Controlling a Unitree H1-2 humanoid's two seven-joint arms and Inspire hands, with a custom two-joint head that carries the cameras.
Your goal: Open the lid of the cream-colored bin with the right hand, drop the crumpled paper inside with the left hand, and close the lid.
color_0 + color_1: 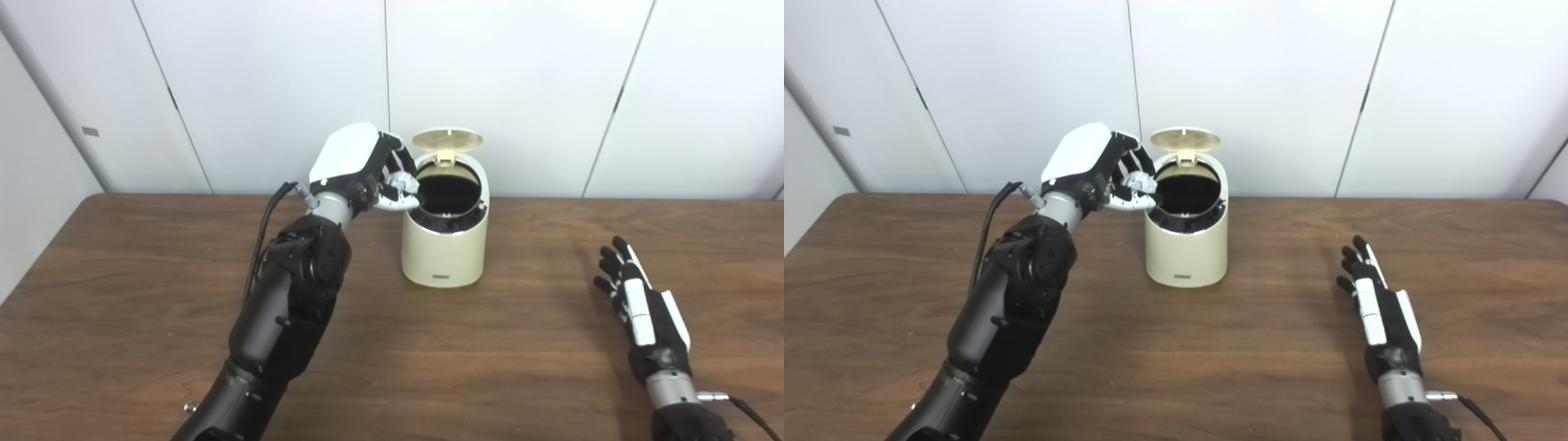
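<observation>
While lid stands open, left hand grips crumpled paper at bin rim

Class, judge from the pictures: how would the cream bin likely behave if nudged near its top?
The bin looks like thin plastic, so probably light. It is taller than wide with its lid raised, so a high push might tip it. On the smooth table it may instead slide.

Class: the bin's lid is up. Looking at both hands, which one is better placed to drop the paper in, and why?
The left hand. It is shut on the crumpled paper at the bin's open rim, under the raised lid. The right hand rests open on the table, well off to the bin's right.
</observation>
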